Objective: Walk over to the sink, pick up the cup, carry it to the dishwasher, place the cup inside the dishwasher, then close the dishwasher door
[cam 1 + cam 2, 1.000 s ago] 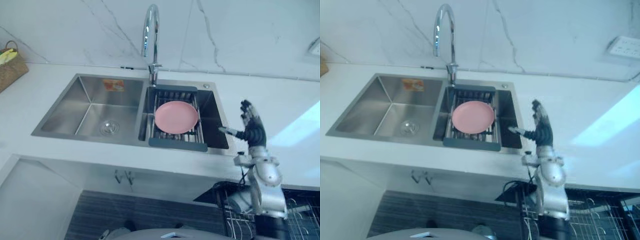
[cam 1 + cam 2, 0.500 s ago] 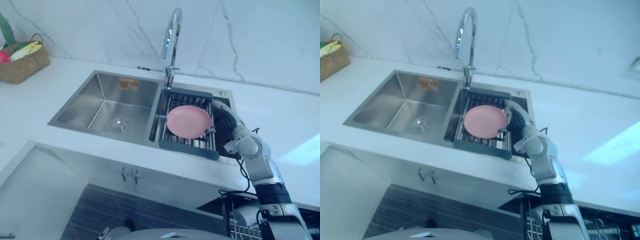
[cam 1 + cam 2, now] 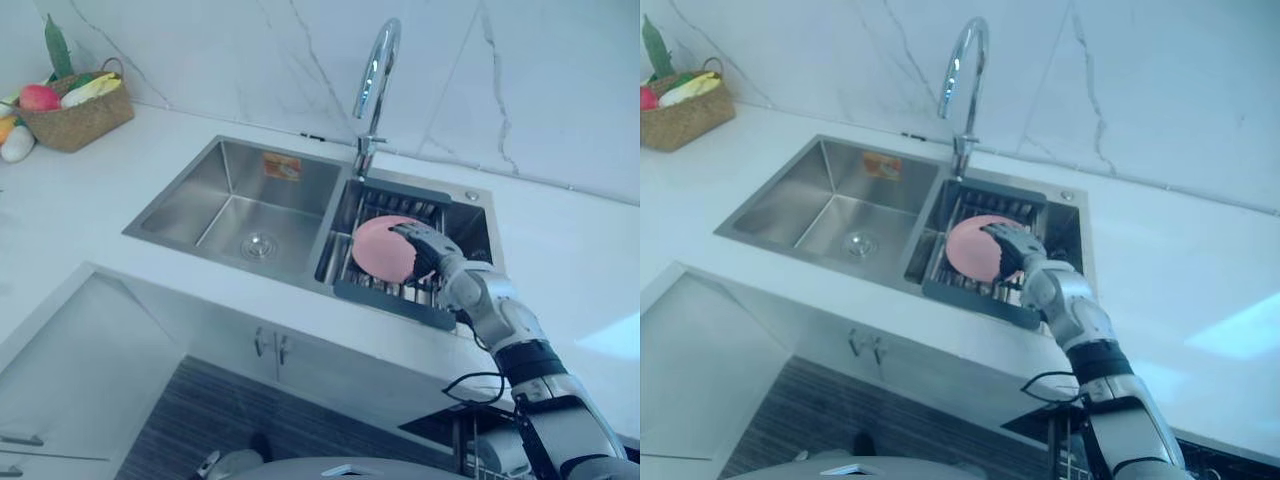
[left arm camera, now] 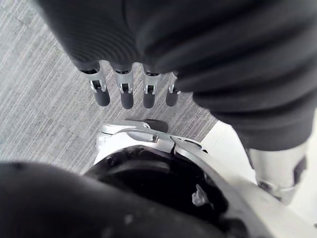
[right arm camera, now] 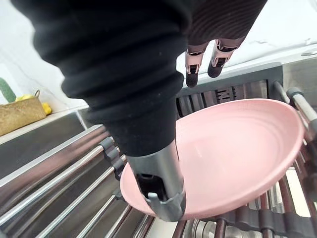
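Brushed-steel double sink (image 3: 230, 190), curved chrome faucet (image 3: 375, 80), glossy white counter (image 3: 70, 205). Round pink plate (image 3: 376, 246), smooth and shallow with raised rim, resting on metal-bar drain rack (image 3: 385, 292) in right basin. Right hand (image 3: 424, 244) spread over it, fingers (image 5: 193, 74) extended past far rim, thumb at near rim, not clamped; contact unclear. Left hand (image 4: 124, 94) hanging, fingers loose and straight, above grey striated floor (image 4: 39, 99).

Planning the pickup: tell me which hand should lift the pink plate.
Right. The right hand is over the plate in the rack; the left hand hangs down by the floor.
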Robot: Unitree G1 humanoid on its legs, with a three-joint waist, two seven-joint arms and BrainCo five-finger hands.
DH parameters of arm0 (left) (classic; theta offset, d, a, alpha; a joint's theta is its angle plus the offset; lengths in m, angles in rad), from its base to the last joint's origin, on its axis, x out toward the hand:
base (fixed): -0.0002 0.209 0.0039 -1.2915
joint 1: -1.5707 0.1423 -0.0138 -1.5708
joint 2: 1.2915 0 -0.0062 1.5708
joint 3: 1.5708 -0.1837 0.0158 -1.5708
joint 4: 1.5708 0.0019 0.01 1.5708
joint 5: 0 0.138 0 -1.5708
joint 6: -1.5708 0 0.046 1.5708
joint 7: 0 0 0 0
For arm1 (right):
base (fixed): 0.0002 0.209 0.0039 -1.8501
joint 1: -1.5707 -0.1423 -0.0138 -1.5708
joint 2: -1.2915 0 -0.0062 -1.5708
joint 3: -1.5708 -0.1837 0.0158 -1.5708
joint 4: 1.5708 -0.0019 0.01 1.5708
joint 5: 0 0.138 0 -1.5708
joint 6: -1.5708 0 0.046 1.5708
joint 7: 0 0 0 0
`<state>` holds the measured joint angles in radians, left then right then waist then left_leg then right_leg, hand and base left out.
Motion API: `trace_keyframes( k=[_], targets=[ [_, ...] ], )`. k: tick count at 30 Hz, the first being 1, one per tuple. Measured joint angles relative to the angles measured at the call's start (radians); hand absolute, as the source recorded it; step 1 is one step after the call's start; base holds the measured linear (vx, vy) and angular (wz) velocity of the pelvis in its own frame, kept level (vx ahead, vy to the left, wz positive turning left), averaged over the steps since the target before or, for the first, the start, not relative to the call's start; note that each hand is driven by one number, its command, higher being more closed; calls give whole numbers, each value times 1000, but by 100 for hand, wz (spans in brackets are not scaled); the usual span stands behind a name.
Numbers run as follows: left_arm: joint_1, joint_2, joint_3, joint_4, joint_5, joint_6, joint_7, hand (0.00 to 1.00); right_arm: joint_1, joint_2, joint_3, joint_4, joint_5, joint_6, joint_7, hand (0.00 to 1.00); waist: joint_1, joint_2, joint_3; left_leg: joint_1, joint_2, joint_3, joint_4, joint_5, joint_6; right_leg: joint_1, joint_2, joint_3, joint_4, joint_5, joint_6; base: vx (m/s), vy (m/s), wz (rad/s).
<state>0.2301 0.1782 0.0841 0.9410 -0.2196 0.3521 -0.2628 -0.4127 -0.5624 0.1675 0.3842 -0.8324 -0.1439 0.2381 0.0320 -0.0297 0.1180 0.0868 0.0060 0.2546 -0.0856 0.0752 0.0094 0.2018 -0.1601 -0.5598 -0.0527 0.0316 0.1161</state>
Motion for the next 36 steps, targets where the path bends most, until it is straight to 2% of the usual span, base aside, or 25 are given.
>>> trace_keyframes(
  k=[4,8,16,17,20,27,36],
  targets=[
    [1,0,-3,-7,8,0,-5,0,-23,0,68,64,-42,-6,0,0,5,4,2,2,0,-3,0,0,-1,4,0,-2,-1,0,0,1,3,1],
    [1,0,-8,-9,7,-1,-7,0,-26,0,84,106,-76,-2,0,0,15,11,7,2,-2,-8,0,-1,-1,6,0,-6,-1,-1,1,0,11,3],
    [1,-1,-8,-11,7,-1,-11,0,-38,0,105,186,-82,32,10,0,25,14,10,-2,-15,-31,0,2,2,13,-10,-30,5,-7,9,23,23,9],
    [1,-1,-8,-11,7,-1,-11,0,-44,1,106,187,-108,41,4,100,25,14,10,-2,-16,-31,0,2,2,13,-12,-29,6,-7,10,47,53,2],
    [1,0,-8,-12,8,-4,-11,0,-44,2,107,193,-119,53,-26,100,27,11,13,-1,-18,-30,0,2,2,13,-13,-28,7,-7,10,0,0,0],
    [2,1,-12,-13,8,-13,-11,0,-53,6,107,227,-180,53,-192,100,33,10,16,1,-17,-30,0,1,1,13,-14,-27,15,-13,8,0,0,0],
    [10,3,-12,-18,11,-37,-11,0,-50,6,102,261,-196,53,-318,100,39,4,20,2,-17,-32,0,0,2,11,-17,-23,31,-26,3,0,0,0]
  ],
)
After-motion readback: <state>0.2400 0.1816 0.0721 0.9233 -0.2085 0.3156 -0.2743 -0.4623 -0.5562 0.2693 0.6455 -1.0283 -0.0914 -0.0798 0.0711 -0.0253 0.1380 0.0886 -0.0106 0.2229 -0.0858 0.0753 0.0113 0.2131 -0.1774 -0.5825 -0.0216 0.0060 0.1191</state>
